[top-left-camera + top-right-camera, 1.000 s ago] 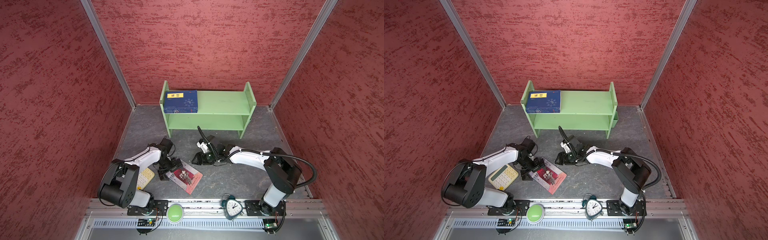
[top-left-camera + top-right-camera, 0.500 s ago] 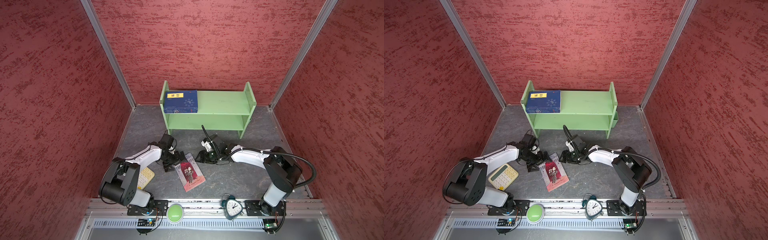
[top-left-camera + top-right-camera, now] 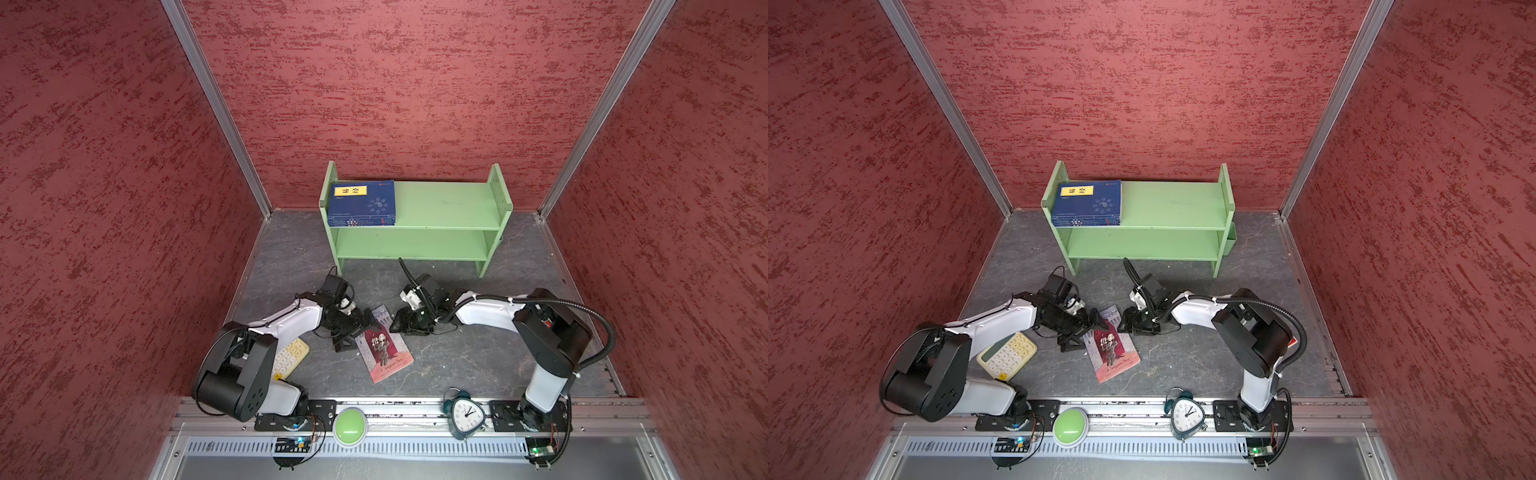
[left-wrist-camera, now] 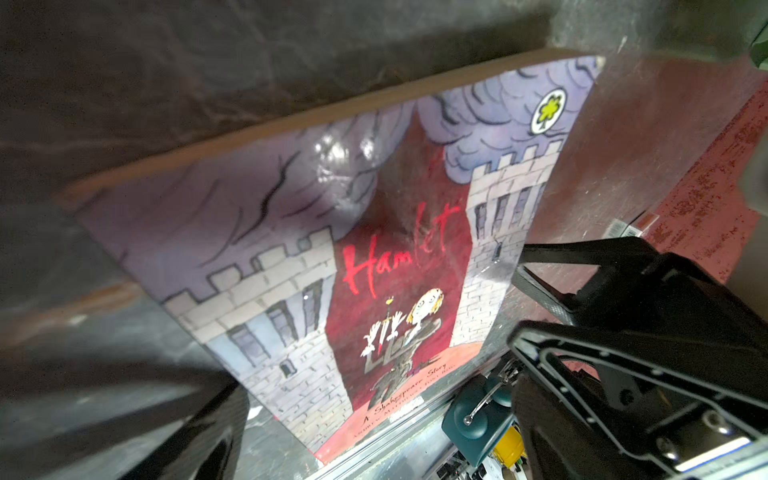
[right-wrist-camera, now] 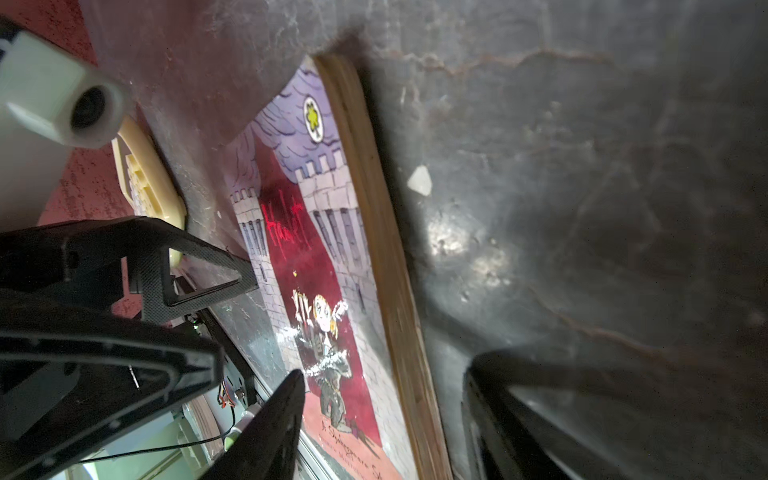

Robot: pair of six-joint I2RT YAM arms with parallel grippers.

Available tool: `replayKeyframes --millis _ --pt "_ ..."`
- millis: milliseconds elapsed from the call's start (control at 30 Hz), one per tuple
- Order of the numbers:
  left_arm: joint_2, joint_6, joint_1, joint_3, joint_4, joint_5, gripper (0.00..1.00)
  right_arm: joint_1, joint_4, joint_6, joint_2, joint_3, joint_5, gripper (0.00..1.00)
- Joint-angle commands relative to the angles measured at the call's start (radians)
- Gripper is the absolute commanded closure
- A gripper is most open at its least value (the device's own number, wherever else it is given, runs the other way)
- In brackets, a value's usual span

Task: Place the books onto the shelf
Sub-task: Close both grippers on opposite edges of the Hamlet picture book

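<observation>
Black and spread to their widest, the jaws of your left gripper [image 3: 355, 331] sit low at the spine side of the red-pink book [image 3: 384, 347], clasping nothing. In the left wrist view one finger [image 4: 199, 432] stands off one side of the cover and the other is off the opposite side. Your right gripper [image 3: 397, 324] faces it from the other long side, near the book's far corner, jaws also parted. In the right wrist view they straddle the brown page edge, with one finger [image 5: 270, 432] over the cover and one past it on the floor. You can see no squeeze on the pages.

The book is thin and lies face up on the grey floor. Its cover shows purple clouds, two grey castle towers, a dark red centre with "Hamlet" in red script, a pale-haired figure and a green clover badge.

Both white forearms run low and nearly level toward the book, and the right elbow is raised. The cream calculator [image 3: 1007, 353] lies to the left of the left gripper. Past the book's far end stands the green shelf [image 3: 449, 203]. A stack of navy-blue books [image 3: 361, 203] with a yellow label lies flat at the left end of its top tier, though you cannot count them.
</observation>
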Motion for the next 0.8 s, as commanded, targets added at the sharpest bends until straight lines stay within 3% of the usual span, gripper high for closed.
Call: replayKeyframes --millis 0,300,600,767 --pt "0.079 0.024 -0.014 -0.054 0.029 -0.09 0.01 -0.001 -0.046 -0.01 0.038 0.018 0.008 0.39" --pt "0.069 0.11 0.015 -0.014 -0.09 -0.142 0.01 0.0 -0.138 -0.023 0.07 0.045 0.093 0.39" --pt "0.089 0.09 -0.014 -0.075 0.028 -0.125 0.0 0.003 -0.106 0.005 0.073 0.003 0.066 0.4" --pt "0.152 0.116 -0.011 -0.059 0.116 -0.048 0.01 0.006 -0.067 0.024 0.094 -0.014 0.023 0.4"
